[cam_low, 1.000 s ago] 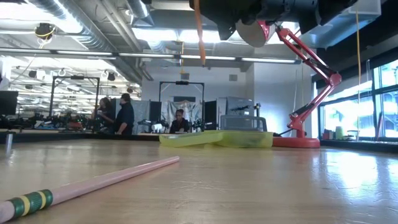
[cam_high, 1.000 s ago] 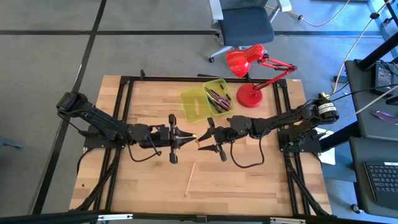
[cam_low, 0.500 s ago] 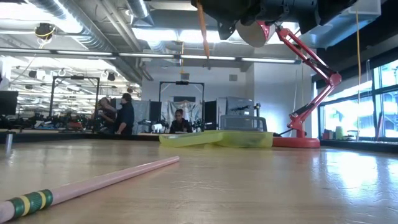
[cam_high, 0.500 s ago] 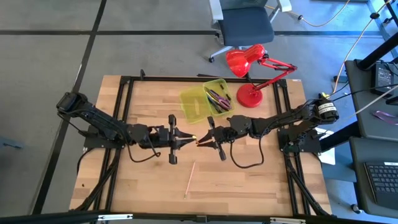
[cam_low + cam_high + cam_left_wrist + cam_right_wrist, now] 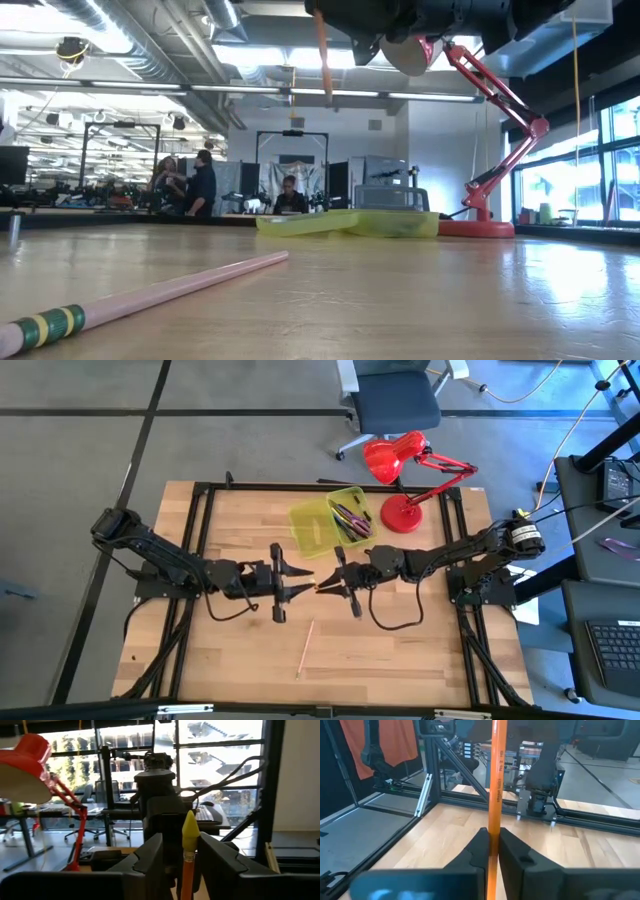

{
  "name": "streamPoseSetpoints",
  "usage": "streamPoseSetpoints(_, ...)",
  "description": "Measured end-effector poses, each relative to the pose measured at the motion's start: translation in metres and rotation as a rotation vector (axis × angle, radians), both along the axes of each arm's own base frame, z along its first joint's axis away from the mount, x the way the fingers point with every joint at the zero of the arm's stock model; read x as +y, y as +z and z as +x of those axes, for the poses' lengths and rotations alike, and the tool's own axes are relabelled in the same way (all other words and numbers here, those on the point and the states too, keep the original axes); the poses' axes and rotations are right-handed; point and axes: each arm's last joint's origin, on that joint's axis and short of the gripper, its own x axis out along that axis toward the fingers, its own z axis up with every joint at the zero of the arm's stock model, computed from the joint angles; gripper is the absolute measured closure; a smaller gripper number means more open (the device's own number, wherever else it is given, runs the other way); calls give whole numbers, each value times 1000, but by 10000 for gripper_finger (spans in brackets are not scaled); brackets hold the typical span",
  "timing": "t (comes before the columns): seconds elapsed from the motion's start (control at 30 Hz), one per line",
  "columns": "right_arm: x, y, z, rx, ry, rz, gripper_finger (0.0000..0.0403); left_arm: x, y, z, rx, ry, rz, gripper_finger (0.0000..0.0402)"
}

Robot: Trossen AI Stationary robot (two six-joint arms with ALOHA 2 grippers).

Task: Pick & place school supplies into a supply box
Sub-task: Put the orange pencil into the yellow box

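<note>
Handing off mid-air, by the look of it: thin orange pencil (image 5: 318,587) hanging above the pale wooden table (image 5: 240,520), a short way from the translucent yellow-green supply box (image 5: 312,528) toward the table's middle, caught between two dark grippers meeting tip to tip. Right gripper (image 5: 330,588) clamped tight on the shaft, pads pressed flat to the wood in the right wrist view (image 5: 496,785). Left gripper (image 5: 300,586) spread, a clear gap on only the left side of the pencil in its own wrist view (image 5: 189,855), gripping nothing.

To do this step well: back the left gripper straight away along its own fingers, without brushing the shaft and twisting it in the right-hand pinch. Then carry over to the box half already holding pens, and lay the pencil level along the box's length before letting go.

Standing close to upright, leaning a little; long axis running top to bottom, yellow-capped end uppermost, lower tip too small to make out. Unfit for a shallow tray until turned flat.
</note>
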Motion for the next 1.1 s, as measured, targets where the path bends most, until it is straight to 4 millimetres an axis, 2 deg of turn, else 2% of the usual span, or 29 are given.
streamPoseSetpoints(0.33,-7,-2,0,23,-20,-4,373,2,-14,1,147,85,88,215)
streamPoseSetpoints(0.5,-20,-2,-2,69,-57,-7,376,-2,-24,0,240,67,74,207)
streamPoseSetpoints(0.7,-41,14,-17,114,-122,-6,373,-8,-39,-5,374,51,22,211)
streamPoseSetpoints(0.9,-77,18,-37,253,-242,3,376,-9,-51,-9,471,33,-117,212)
streamPoseSetpoints(1.1,-126,3,-49,396,-431,101,370,-13,-54,-9,512,-111,-274,212)
